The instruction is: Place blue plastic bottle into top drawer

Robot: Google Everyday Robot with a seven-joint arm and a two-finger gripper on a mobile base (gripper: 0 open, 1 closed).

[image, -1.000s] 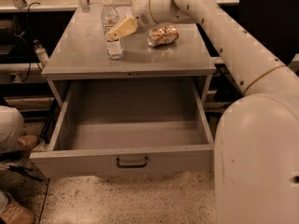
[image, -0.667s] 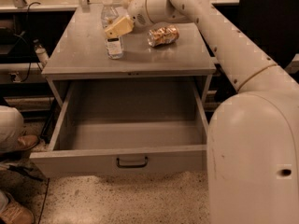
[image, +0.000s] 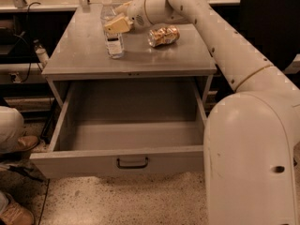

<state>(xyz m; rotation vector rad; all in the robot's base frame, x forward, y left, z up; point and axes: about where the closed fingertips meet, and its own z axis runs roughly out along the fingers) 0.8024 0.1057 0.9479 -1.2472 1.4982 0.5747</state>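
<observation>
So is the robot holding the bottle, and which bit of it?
It cannot be told. The gripper is against the upper body of the blue plastic bottle, which stands upright on the cabinet top.

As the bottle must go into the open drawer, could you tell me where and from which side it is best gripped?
Grip the bottle around its round middle, coming in level from the side facing the can. It stands upright, and the body looks wider and straighter than the neck and cap. The gripper is at its upper body on that side.
</observation>
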